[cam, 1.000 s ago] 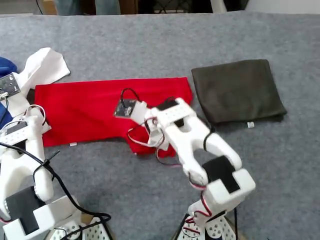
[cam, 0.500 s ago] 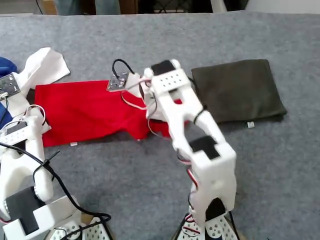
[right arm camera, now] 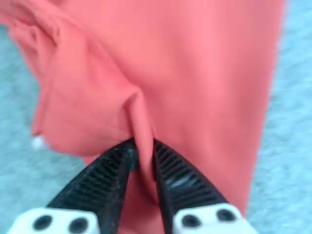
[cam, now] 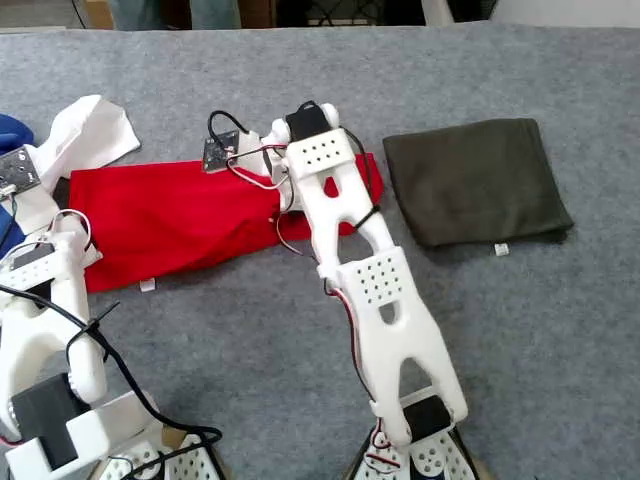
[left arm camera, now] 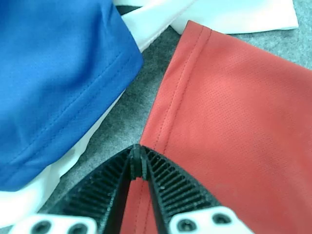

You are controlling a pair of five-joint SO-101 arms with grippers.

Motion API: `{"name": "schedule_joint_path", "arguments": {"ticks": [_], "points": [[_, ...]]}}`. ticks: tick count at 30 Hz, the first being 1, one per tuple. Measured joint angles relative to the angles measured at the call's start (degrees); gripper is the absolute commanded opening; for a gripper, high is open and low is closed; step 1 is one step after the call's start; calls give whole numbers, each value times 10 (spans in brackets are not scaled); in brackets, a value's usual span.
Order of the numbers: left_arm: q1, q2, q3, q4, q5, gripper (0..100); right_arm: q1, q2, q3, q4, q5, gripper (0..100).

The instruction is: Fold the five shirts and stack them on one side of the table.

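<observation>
Red shirt (cam: 170, 215) on table (cam: 250, 340), both hands grasping it.
Right hand (right arm camera: 141, 146) pinches a raised fold near folded dark shirt (cam: 475, 180); left hand (left arm camera: 139, 156) pinches the opposite hem beside the blue shirt (left arm camera: 53, 73).

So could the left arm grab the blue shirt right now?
Probably not yet: its pincer is shut on the red shirt. The blue shirt lies close beside, uncovered, so letting go should free it.
</observation>
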Motion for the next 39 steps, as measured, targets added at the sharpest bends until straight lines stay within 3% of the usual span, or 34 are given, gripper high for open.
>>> {"name": "schedule_joint_path", "arguments": {"ticks": [2,5,10,14,20,24,30,35,39], "points": [[0,0,0,0,0,31,0,25,-55,2,-9,306],[6,0,0,0,1,31,0,39,-105,4,-33,323],[8,0,0,0,0,31,11,36,-116,4,-75,230],[8,0,0,0,0,31,36,-4,-117,8,-129,21],[8,0,0,0,0,31,53,-95,-99,12,-245,15],[8,0,0,0,0,31,51,-171,23,12,-265,15],[8,0,0,0,0,31,16,-345,338,9,-268,15],[8,0,0,0,0,31,-9,-429,566,-91,-268,15],[8,0,0,0,0,31,-26,-430,645,-179,-268,15]]}}
